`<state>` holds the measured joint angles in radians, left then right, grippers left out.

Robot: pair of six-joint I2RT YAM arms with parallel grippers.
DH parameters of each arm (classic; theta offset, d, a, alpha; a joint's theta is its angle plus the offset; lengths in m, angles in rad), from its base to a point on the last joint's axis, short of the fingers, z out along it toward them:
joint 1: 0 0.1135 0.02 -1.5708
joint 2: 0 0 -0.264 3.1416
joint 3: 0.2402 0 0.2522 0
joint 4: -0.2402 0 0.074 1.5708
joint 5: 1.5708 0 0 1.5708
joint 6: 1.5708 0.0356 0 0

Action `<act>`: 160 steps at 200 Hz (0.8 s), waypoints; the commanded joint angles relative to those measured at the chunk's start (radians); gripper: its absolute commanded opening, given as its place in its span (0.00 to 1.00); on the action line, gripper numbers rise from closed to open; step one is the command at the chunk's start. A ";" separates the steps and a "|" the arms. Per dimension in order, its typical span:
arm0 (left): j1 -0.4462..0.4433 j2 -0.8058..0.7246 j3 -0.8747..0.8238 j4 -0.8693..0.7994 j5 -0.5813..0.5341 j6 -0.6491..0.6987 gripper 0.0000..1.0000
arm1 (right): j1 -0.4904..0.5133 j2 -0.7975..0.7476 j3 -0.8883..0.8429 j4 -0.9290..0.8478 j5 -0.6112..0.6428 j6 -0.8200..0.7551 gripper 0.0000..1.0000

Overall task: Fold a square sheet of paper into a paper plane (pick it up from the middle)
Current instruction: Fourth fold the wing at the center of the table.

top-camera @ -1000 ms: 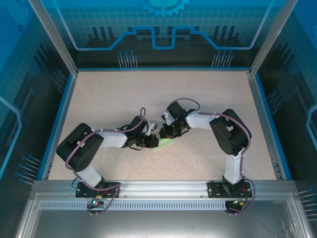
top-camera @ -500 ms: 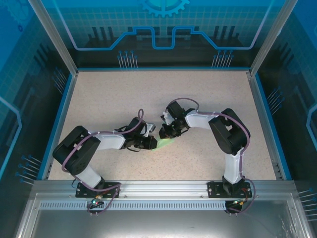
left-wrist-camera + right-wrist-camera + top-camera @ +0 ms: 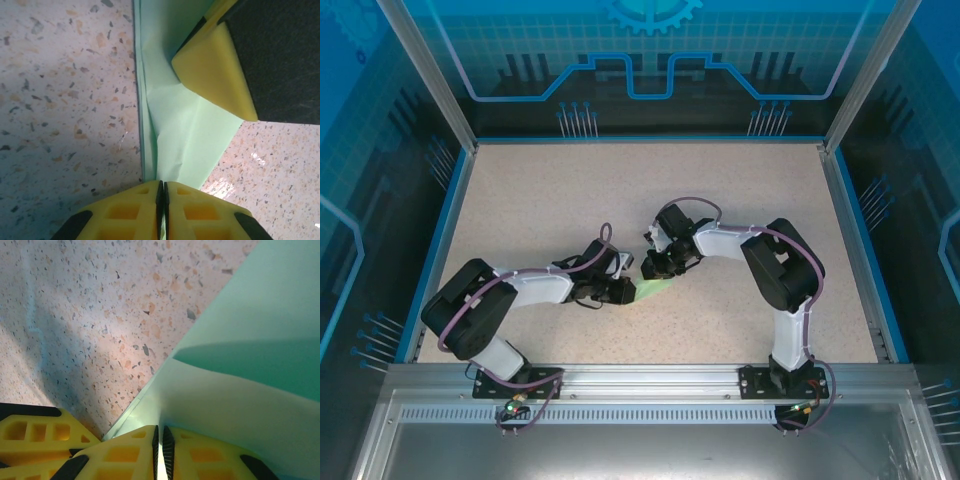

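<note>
Mint-green sheet (image 3: 653,288) lies mid-table (image 3: 720,200), between the two wrists, says the first observer. The left gripper (image 3: 161,189) has its jaws pressed together on one edge of the sheet, where a raised crease runs into them.

And the right gripper (image 3: 159,432)? asks the second.

Much the same, the first replies: jaws all but closed, the paper pinched between them, and a flap lifting off the table beyond. One of its fingers appears in the left wrist view, lying over the sheet.

So both arms grip one thin sheet, close together, the second says. If they pull apart or twist out of step, it would likely tear or crumple at the crease.

Or slip, adds the first. So little paper sits in each pinch that a tug could free an edge, and the fold would land crooked.
</note>
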<state>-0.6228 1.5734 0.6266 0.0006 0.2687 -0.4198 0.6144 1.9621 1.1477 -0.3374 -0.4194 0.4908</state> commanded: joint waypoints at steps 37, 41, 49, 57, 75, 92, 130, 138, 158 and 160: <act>-0.032 0.023 -0.001 -0.242 -0.116 -0.022 0.11 | -0.011 0.060 -0.029 -0.062 0.126 -0.031 0.16; -0.033 0.018 0.001 -0.246 -0.118 -0.023 0.11 | -0.011 0.061 -0.028 -0.063 0.125 -0.033 0.16; -0.035 0.008 0.007 -0.257 -0.123 -0.023 0.11 | -0.012 0.063 -0.026 -0.063 0.122 -0.034 0.16; -0.036 -0.006 0.015 -0.272 -0.125 -0.023 0.11 | -0.012 0.064 -0.025 -0.065 0.122 -0.035 0.16; -0.038 -0.063 0.025 -0.290 -0.115 -0.047 0.16 | -0.012 0.066 -0.022 -0.067 0.122 -0.037 0.16; -0.037 -0.125 0.037 -0.297 -0.091 -0.074 0.20 | -0.012 0.065 -0.020 -0.066 0.120 -0.037 0.16; -0.038 -0.200 0.043 -0.287 -0.032 -0.114 0.27 | -0.012 0.072 -0.020 -0.058 0.110 -0.035 0.16; -0.038 -0.198 0.037 -0.275 -0.020 -0.116 0.28 | -0.012 0.072 -0.020 -0.057 0.111 -0.034 0.15; -0.038 -0.159 0.033 -0.257 -0.019 -0.105 0.28 | -0.010 0.075 -0.018 -0.055 0.105 -0.033 0.15; -0.038 -0.155 0.033 -0.256 -0.020 -0.103 0.28 | -0.009 0.075 -0.017 -0.054 0.104 -0.034 0.15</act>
<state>-0.6559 1.3880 0.6613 -0.2462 0.2153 -0.5076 0.6144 1.9640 1.1515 -0.3424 -0.4202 0.4770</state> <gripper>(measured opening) 0.283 0.156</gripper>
